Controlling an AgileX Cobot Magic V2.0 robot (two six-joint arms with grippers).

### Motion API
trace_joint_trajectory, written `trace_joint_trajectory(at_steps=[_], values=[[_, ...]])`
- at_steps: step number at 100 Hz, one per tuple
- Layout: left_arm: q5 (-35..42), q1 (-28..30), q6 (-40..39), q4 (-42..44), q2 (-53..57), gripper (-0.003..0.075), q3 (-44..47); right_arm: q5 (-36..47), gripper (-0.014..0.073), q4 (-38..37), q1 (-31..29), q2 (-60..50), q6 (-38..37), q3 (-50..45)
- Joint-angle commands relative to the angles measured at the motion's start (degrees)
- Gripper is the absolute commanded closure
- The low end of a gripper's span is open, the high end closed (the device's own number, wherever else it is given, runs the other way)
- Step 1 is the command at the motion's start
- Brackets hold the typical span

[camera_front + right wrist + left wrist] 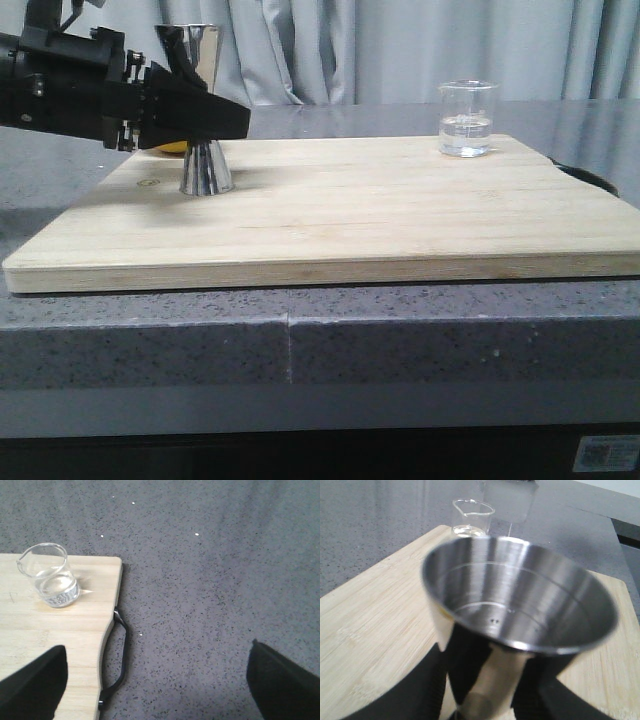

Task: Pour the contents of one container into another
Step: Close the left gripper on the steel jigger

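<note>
The steel jigger (206,168) stands upright on the left part of the wooden board (380,220). My left gripper (218,120) reaches in from the left and is closing on the jigger's narrow waist, one black finger on each side. In the left wrist view the jigger's empty upper cup (520,595) fills the picture above the left gripper (495,682). The clear glass beaker (467,120) holds a little clear liquid and stands near the board's far right corner, also visible as the beaker (470,520) and the beaker (50,577). My right gripper (157,685) is open over bare counter beside the board's right edge, holding nothing.
The board rests on a grey speckled counter (300,350) whose front edge is near the camera. A black handle loop (122,650) sticks out from the board's right side. Grey curtains (400,50) hang behind.
</note>
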State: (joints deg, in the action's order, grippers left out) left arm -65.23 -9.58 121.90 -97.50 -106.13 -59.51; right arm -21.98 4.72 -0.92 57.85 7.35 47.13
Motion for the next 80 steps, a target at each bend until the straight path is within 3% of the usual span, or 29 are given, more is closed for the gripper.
trace_joint_trajectory(at_steps=[1,80], values=[[-3.9,-0.5,0.2,-3.5,2.4,0.0491,-1.1,4.3,-0.0063,0.1,0.0,-0.6,0.5,1.4],[-7.6,-0.5,0.3,-3.5,2.4,0.0683,-1.1,4.8,-0.0063,0.1,0.0,-0.6,0.5,1.4]])
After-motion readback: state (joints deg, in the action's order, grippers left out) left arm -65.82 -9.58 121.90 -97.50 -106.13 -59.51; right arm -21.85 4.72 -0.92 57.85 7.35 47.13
